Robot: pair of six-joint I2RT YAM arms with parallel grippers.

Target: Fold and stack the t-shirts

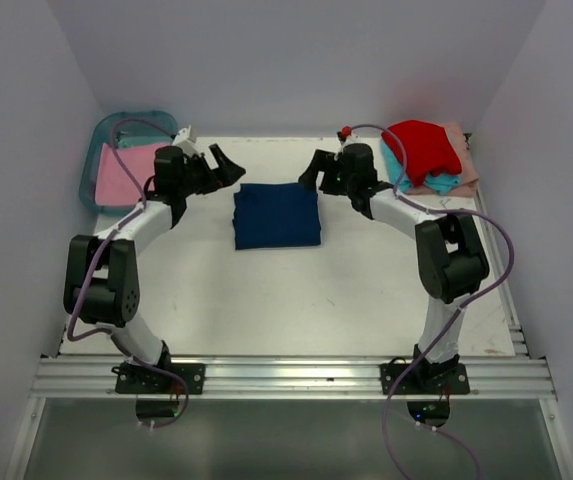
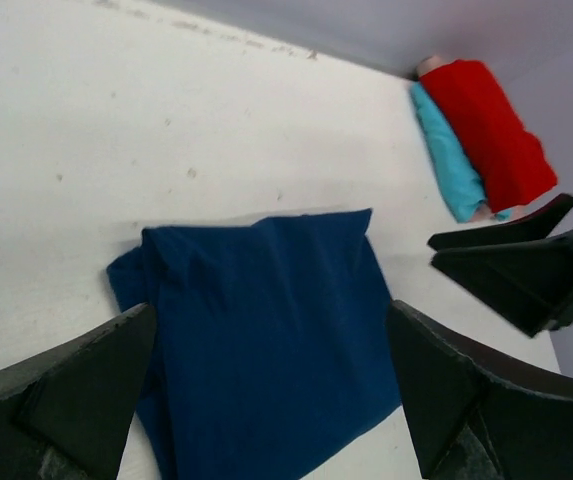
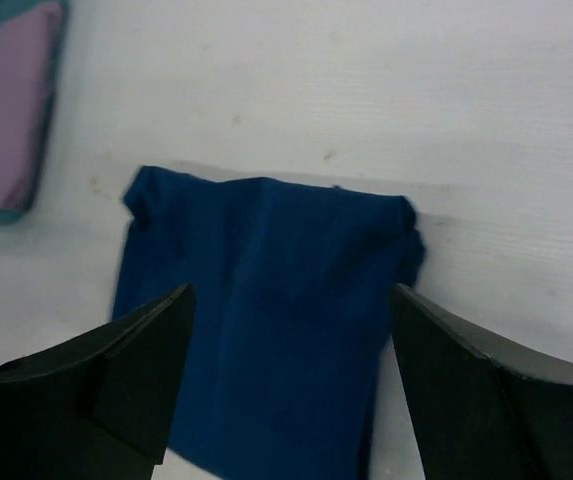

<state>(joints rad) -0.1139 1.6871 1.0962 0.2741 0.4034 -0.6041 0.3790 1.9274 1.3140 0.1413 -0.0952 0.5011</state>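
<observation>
A navy blue t-shirt (image 1: 276,215) lies folded into a flat rectangle in the middle of the table. My left gripper (image 1: 228,165) hovers open above its far left corner, and my right gripper (image 1: 313,170) hovers open above its far right corner. Neither holds anything. In the left wrist view the navy shirt (image 2: 266,330) fills the gap between the wide black fingers (image 2: 86,390). The right wrist view shows the same shirt (image 3: 266,330) below its spread fingers (image 3: 466,380). At the back right sits a pile with a red shirt (image 1: 424,148) on teal (image 1: 440,183) and peach (image 1: 463,160) ones.
A teal plastic bin (image 1: 116,128) stands at the back left corner with a pink shirt (image 1: 126,172) inside. White walls close in the table on three sides. An aluminium rail (image 1: 286,375) runs along the near edge by the arm bases.
</observation>
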